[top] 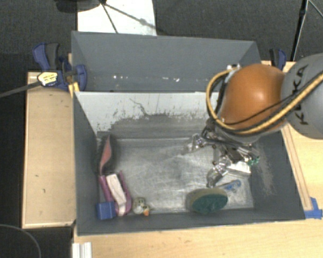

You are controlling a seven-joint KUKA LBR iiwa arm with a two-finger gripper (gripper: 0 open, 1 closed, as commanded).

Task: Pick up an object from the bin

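A dark green, flat round pad [207,202] lay at the front of the grey bin [167,63], right of centre, close to the front wall. Just beside it, up and to the right, sat a small white-and-blue piece [233,186]. The gripper [219,168] hung low over these two, under the arm's orange wrist cover [253,95]. I could not tell whether it was spread or pressed together, nor whether it pinched anything. Well apart, in the front left corner, lay a heap of pink and maroon soft things [110,176] with a blue block [104,210]. The risk, as I judged it: the pad lay so flat that a closing grip might skid over it, shove it against the wall, or knock the small piece aside.
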